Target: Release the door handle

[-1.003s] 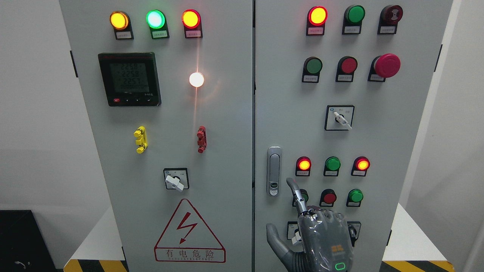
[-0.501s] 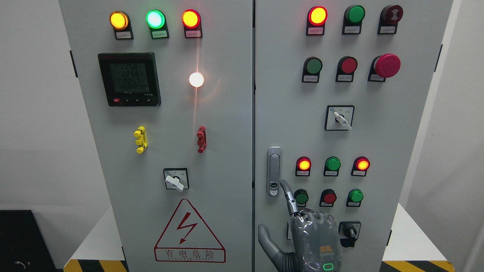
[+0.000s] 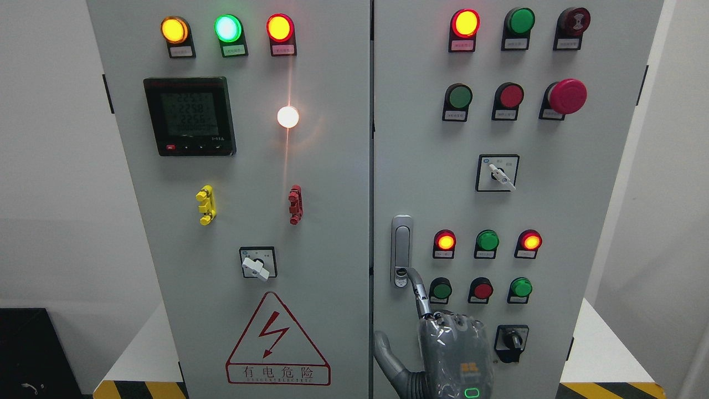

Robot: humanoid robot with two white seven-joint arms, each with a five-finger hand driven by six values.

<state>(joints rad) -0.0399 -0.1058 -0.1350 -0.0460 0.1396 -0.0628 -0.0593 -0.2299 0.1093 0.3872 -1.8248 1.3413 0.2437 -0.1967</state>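
You face a pale grey two-door electrical cabinet [image 3: 332,166] filling the frame. Left door: amber, green and red round lamps along the top, a black digital meter [image 3: 190,116] at upper left, a glowing white lamp [image 3: 288,117] at centre, and a red lightning warning triangle [image 3: 277,341] at the bottom. Right door: a red mushroom stop button [image 3: 566,96] at upper right, and a silver vertical door handle [image 3: 401,250] just right of the seam. At bottom centre-right, your grey robot hand [image 3: 443,346] shows one extended forefinger [image 3: 418,288], its tip at the handle's lower end, with the thumb spread to the left.
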